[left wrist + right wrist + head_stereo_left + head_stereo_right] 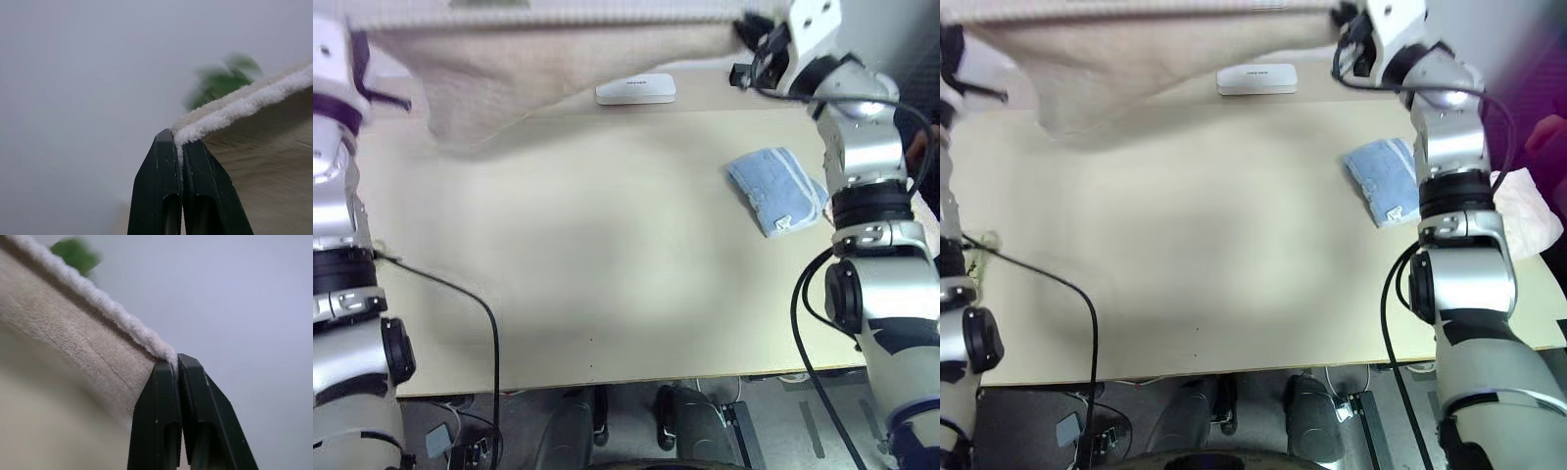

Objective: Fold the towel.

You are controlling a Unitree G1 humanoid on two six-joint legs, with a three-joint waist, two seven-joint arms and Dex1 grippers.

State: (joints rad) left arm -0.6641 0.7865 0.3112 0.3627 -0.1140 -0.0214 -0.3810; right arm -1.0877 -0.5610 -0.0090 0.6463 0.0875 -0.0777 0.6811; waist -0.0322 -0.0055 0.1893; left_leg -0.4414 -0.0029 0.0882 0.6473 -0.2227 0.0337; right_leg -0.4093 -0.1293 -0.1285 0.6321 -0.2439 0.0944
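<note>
— Jaws first: how do they stand?

— Both pairs are pressed together on cloth. The left gripper pinches the white corded edge of the towel at one corner, and the right gripper pinches the same edging at the other corner.

— So where is the towel?

— Off the table, hanging between the two raised grippers at the far side. Its top edge runs roughly straight from one to the other, and the beige body drapes down, lowest toward the left arm.

— Why hold it by two corners like that?

— My guess: gravity pulls the cloth flat and takes out creases, so it can be laid out square before the first fold. Pinching the corded hem gives a firmer purchase than the loose pile.

— Anything in the way?

— A folded blue cloth lies near the right arm, and a white box sits at the far edge below the hanging cloth. The middle of the table looks free for laying it down
</note>
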